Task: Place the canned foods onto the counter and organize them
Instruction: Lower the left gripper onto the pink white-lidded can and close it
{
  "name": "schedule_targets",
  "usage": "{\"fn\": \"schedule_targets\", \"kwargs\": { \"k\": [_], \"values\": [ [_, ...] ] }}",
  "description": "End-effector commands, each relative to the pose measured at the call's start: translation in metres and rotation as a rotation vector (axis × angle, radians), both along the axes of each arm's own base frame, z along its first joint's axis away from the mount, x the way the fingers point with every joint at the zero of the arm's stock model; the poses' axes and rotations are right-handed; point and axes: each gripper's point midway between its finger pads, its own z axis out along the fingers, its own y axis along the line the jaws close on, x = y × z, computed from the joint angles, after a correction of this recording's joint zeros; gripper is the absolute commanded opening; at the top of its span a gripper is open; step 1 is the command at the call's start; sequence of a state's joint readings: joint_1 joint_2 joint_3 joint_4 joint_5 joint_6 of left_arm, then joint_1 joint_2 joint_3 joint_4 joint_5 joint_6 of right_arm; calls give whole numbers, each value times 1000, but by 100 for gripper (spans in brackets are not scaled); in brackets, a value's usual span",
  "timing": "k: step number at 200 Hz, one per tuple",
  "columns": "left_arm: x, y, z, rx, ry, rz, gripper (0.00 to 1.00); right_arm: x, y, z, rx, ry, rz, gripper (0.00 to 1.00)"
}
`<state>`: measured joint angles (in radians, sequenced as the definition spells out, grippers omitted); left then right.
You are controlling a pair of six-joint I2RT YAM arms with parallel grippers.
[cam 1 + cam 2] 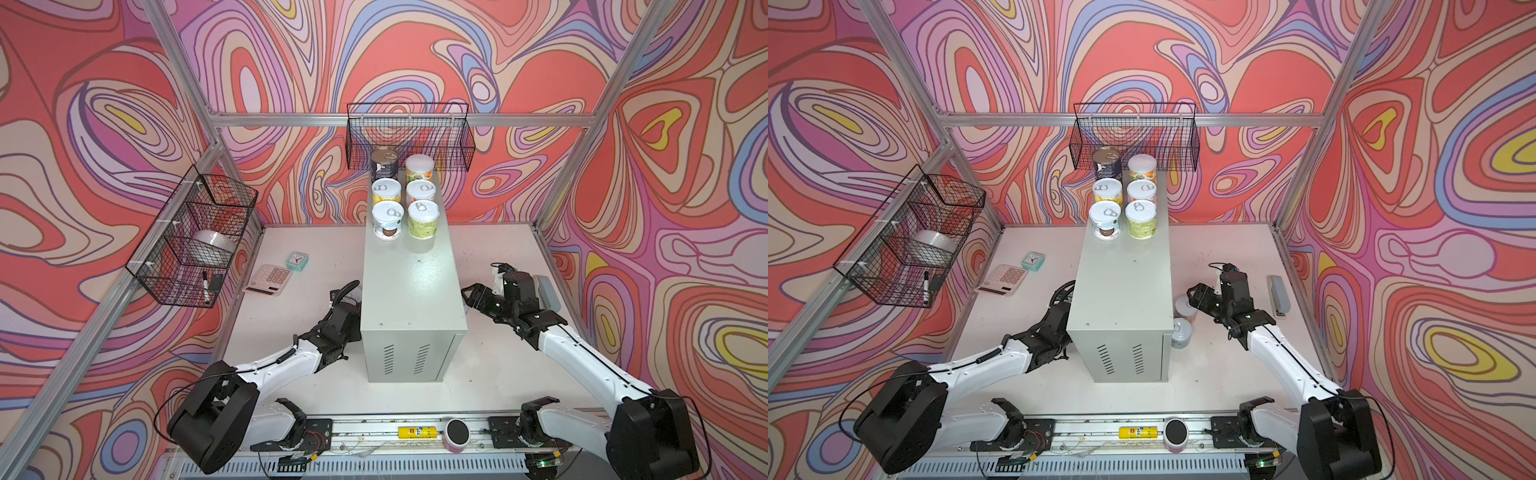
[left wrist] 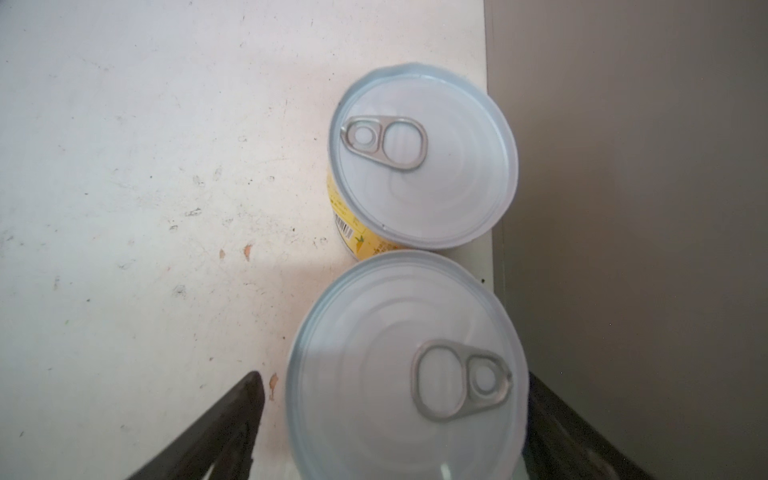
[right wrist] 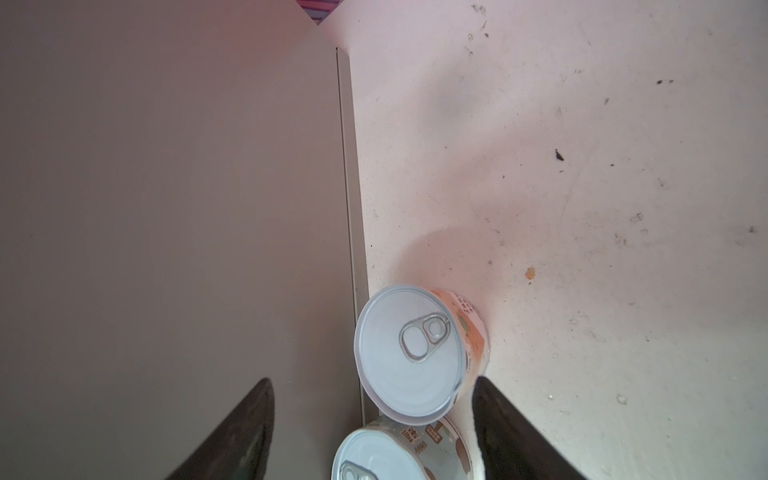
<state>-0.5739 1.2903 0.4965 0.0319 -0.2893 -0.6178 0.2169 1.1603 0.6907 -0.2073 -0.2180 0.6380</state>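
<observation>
Down at the bottom edge of both top views, a yellow tube (image 1: 417, 432) and a pink cylinder (image 1: 456, 434) lay on the rail. Up from there, mid-frame, the left gripper (image 2: 395, 378) sat low against the left flank of the counter (image 1: 411, 299). Its jaws were spread wide either side of a white-lidded can (image 2: 374, 332) standing on the white tabletop (image 2: 124, 166), and a gap showed beside one finger (image 2: 245, 407), so no grip there! Just beyond stood a yellow-labelled can (image 2: 424, 166), hard by the counter's side. On the right flank, the right gripper (image 3: 372, 380) hung with jaws wide apart too, holding nothing. A grey-green-labelled can (image 3: 386, 457) showed between its fingers, and an orange-labelled can (image 3: 409, 353) just past the tips. Farther back, upper centre, six cans stood upright on the counter's far end, two columns of three. A brown-labelled tin (image 1: 387, 220) and a green tin (image 1: 424, 218) were in front, a yellow tin (image 1: 386, 191) and a pink tin (image 1: 420, 192) behind. A dark-blue tin (image 1: 384, 164) and an orange-and-green tin (image 1: 419, 166) stood rearmost, below a black wire basket (image 1: 409, 137).
</observation>
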Motion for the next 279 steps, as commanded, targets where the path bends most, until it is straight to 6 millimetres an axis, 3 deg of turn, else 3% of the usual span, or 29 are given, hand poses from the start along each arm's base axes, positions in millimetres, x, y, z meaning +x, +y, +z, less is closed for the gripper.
{"fn": "schedule_targets", "kwargs": {
  "k": [1,61,142,186,232,242,253,279],
  "values": [
    [8,-7,-5,-27,-3,4,94,11,4,15,17,-41,9,77],
    [15,-10,-22,-26,5,29,92,14,5,12,11,-41,16,76],
    [27,-11,-23,-4,-46,26,88,15,3,12,-9,-51,18,74],
    [27,-4,-29,16,-61,61,72,13,3,9,-8,-47,18,74],
    [14,16,-21,45,-69,117,45,9,-1,13,-17,-57,8,73],
    [12,19,-16,57,-71,119,31,10,-1,13,-15,-61,4,73],
    [10,24,-10,75,-70,133,0,11,-1,13,-14,-59,3,73],
    [4,30,11,106,-68,136,0,11,-2,18,-12,-70,-5,72]
  ]
}}
